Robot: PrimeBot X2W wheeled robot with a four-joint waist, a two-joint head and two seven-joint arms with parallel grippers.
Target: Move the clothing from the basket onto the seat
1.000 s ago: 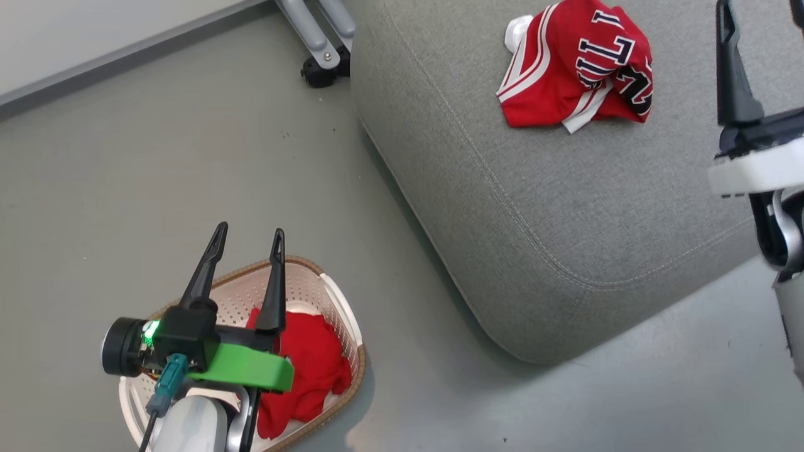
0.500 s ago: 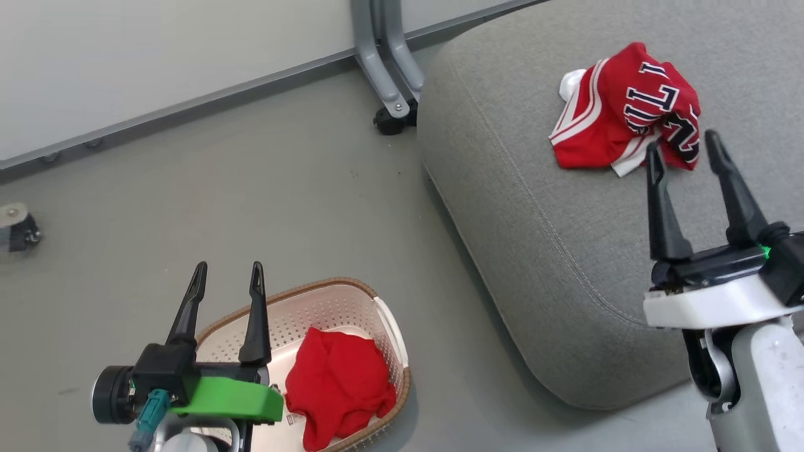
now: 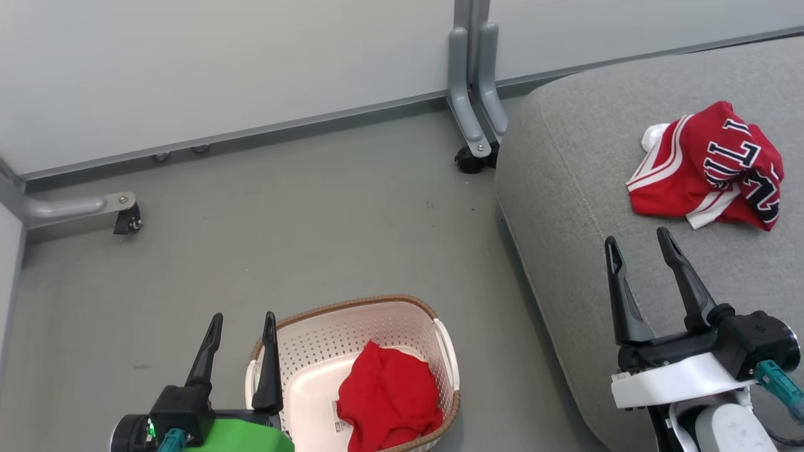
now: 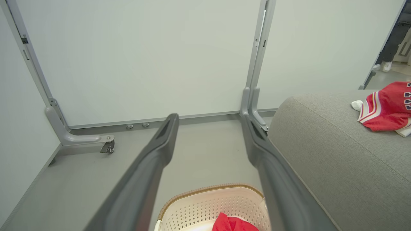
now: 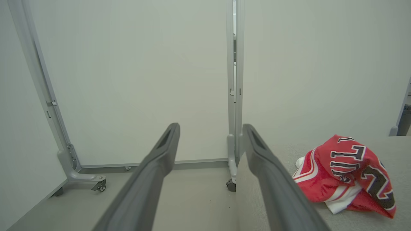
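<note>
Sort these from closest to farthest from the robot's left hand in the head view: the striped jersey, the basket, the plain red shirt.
1. The basket, right beside the left hand, on its right.
2. The plain red shirt, lying inside the basket's right half.
3. The jersey, far off right, up on the seat.

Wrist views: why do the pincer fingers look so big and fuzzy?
Left wrist view: the fingers sit at the lens, so they look huge and soft-edged; right wrist view: same, yet the jersey is sharp; head view: the left pincer and right pincer look small and crisp.
</note>
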